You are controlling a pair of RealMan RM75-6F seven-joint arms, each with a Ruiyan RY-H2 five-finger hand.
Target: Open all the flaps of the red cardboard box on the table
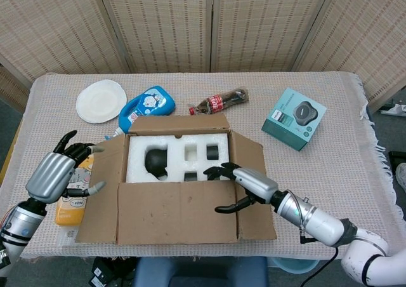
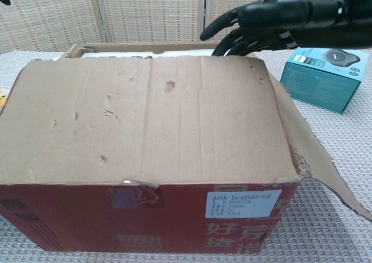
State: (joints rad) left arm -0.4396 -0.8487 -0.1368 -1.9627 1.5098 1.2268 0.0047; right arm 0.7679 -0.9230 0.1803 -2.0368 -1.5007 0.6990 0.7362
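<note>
The red cardboard box [image 1: 177, 185] stands at the near middle of the cloth-covered bench [image 1: 317, 173], its red front wall with a white label [image 2: 244, 203] facing the chest camera. The far flap [image 1: 179, 123], left flap [image 1: 104, 188] and right flap [image 1: 250, 185] are folded outward; the near flap [image 2: 145, 117] is raised, tilted over the opening, and hides most of the white foam insert [image 1: 177, 155] from the chest view. The right hand [image 1: 244, 182] sits at the right end of the near flap's free edge, fingertips reaching down past it and thumb above the flap; whether it pinches the cardboard cannot be told. The left hand [image 1: 57, 173] hovers beside the left flap, fingers spread and holding nothing. Behind the box lie a white plate [image 1: 100, 100], a blue bottle [image 1: 147, 106], a cola bottle [image 1: 219, 100] and a teal box [image 1: 294, 118]; a yellow packet [image 1: 71, 204] lies under the left hand.
</note>
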